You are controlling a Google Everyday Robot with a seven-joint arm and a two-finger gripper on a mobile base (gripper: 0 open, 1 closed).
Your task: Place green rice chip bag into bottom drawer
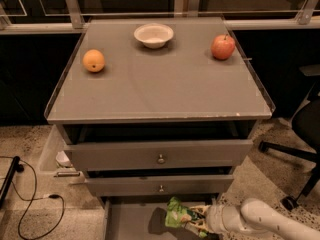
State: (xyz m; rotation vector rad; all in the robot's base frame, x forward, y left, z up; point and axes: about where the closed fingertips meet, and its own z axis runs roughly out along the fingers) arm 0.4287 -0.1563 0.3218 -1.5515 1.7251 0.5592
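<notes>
Gripper (199,220) sits near right, clamped on the green rice chip bag (178,215). Bag sticks out left of it, over the pulled-out bottom drawer (127,223). Middle drawer (125,185) front is just behind. Orange (93,60), bowl (153,35) and apple (223,47) are on the cabinet top (160,89).

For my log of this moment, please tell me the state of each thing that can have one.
green rice chip bag: held by the claw, above the bottom drawer.
claw: shut on the bag, low at right.
bottom drawer: pulled open.
top drawer: seems slightly ajar.
middle drawer: seems nearly shut.
bowl: upright, empty.
</notes>
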